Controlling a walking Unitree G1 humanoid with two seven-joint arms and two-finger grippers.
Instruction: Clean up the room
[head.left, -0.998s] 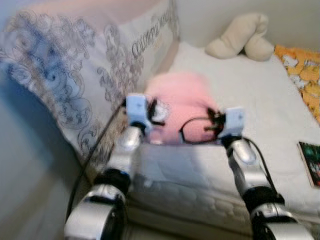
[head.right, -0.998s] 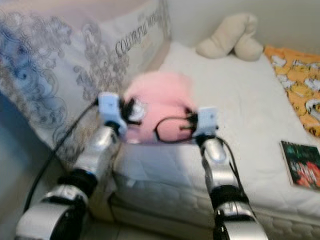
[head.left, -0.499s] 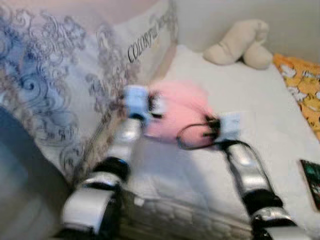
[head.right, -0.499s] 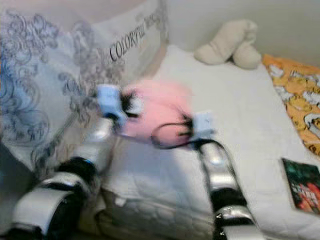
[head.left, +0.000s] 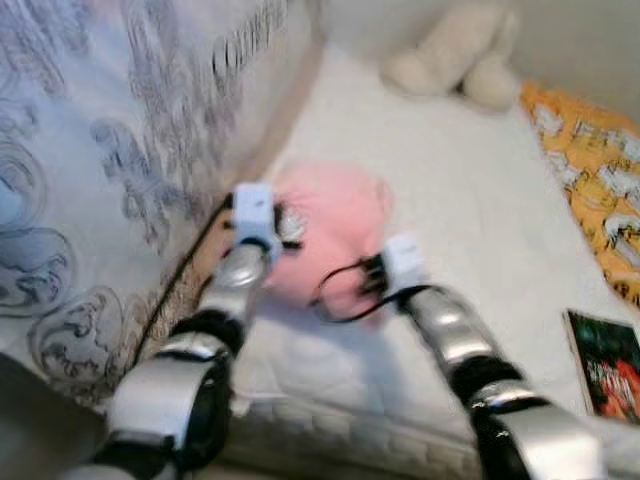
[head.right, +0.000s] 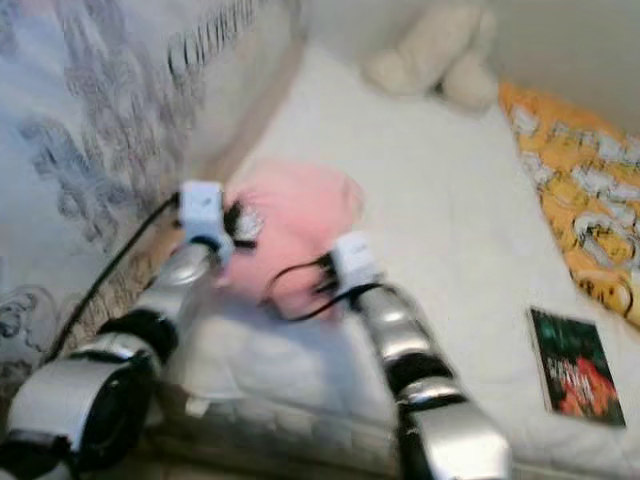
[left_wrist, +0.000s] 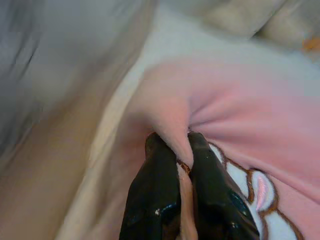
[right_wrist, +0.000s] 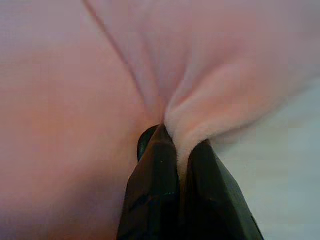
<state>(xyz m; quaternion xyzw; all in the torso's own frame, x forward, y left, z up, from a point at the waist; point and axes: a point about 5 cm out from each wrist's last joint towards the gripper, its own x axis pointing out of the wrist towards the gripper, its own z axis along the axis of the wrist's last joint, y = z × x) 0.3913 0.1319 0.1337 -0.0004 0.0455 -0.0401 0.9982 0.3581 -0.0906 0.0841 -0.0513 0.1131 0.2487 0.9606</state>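
Observation:
A soft pink plush cushion (head.left: 335, 225) with a white stitched patch (left_wrist: 250, 200) hangs just over the white mattress (head.left: 470, 210), held between both arms. My left gripper (left_wrist: 183, 145) is shut on a fold of its pink fabric at the cushion's left side. At the right side my right gripper (right_wrist: 172, 131) is shut on another pinched fold. In the head views the wrists (head.left: 255, 215) stand against the cushion and hide the fingers.
A large patterned pillow (head.left: 110, 150) leans along the left. A beige plush toy (head.left: 450, 55) lies at the bed's far end. An orange printed blanket (head.left: 590, 160) covers the right side, and a dark book (head.left: 605, 365) lies near the front right.
The camera has tilted and shifted, so the scene slid upward. Both arms still hold the pink cushion, which now sits lower and nearer the mattress's front edge.

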